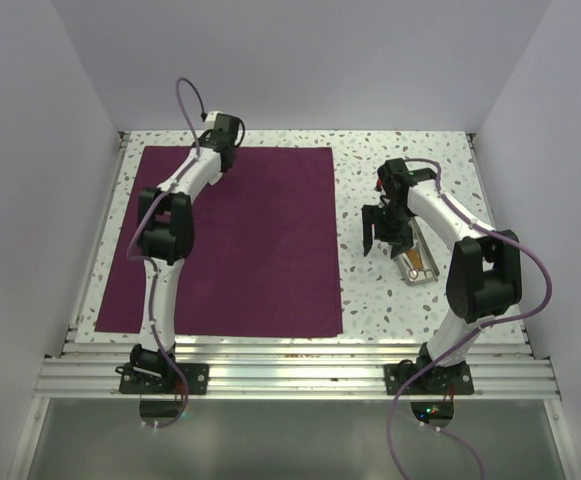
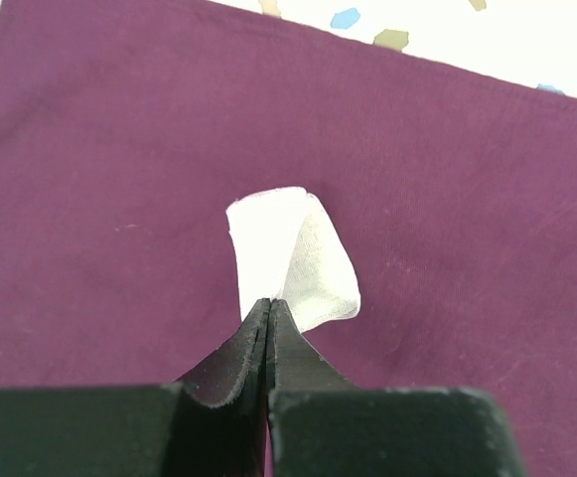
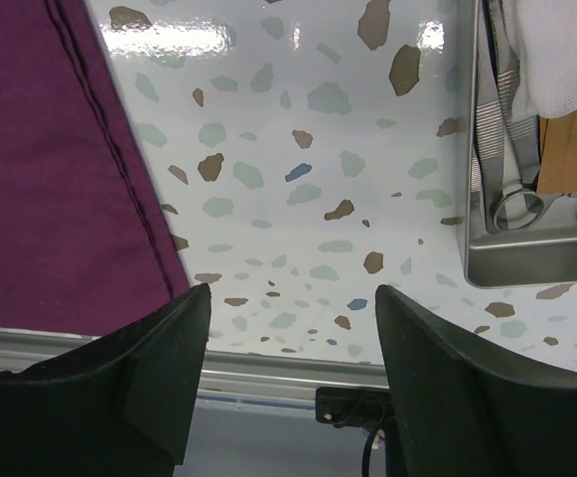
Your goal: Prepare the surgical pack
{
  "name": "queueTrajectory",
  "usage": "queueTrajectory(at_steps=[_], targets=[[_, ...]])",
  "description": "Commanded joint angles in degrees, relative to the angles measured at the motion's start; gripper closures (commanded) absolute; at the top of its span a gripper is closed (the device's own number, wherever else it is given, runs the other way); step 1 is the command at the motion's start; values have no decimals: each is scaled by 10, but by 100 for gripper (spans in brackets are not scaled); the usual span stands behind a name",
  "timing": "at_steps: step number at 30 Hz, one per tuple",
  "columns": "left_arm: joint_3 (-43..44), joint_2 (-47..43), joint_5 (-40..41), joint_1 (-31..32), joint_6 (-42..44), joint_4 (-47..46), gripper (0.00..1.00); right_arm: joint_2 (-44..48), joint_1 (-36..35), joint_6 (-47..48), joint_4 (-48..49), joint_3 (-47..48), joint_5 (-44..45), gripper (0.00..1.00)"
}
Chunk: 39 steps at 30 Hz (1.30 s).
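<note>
The surgical pack [image 1: 260, 250] is a deep purple fabric sheet lying flat on the left half of the speckled table. Its far edge shows in the left wrist view, where the sheet [image 2: 447, 199] fills the frame. My left gripper [image 1: 220, 150] hovers over the sheet's far part. In its own view the left gripper [image 2: 269, 303] is shut on a small white gauze piece [image 2: 293, 253] that sticks out beyond the tips. My right gripper [image 1: 382, 243] stands open over bare table, right of the sheet. Nothing is between the fingers of the right gripper [image 3: 293, 293], and the sheet's hemmed edge [image 3: 50, 179] lies to its left.
A metal tray [image 1: 420, 268] sits beside the right gripper. In the right wrist view the tray [image 3: 477, 268] holds ring-handled metal instruments [image 3: 506, 119], white cloth [image 3: 566, 50] and a wooden piece [image 3: 571, 149]. White walls enclose the table; an aluminium rail runs along the near edge [image 1: 300, 365].
</note>
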State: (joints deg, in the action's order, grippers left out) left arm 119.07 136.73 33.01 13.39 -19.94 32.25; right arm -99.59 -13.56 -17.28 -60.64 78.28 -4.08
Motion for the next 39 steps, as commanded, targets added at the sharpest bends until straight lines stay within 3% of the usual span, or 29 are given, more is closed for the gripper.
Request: queueTrajectory(at_steps=[1,30,33,39], targets=[[23,7,-2,5,-3,-8,100,9,-1,5,3,-3,-7,29],[52,51,-29,9,2,-20,100,-2,-1,1,9,-11,-8,28],[55,50,-33,9,2,-19,83,-3,0,1,10,-11,-9,29],[42,30,-30,10,-1,-19,70,-3,-1,-1,13,-11,-14,28]])
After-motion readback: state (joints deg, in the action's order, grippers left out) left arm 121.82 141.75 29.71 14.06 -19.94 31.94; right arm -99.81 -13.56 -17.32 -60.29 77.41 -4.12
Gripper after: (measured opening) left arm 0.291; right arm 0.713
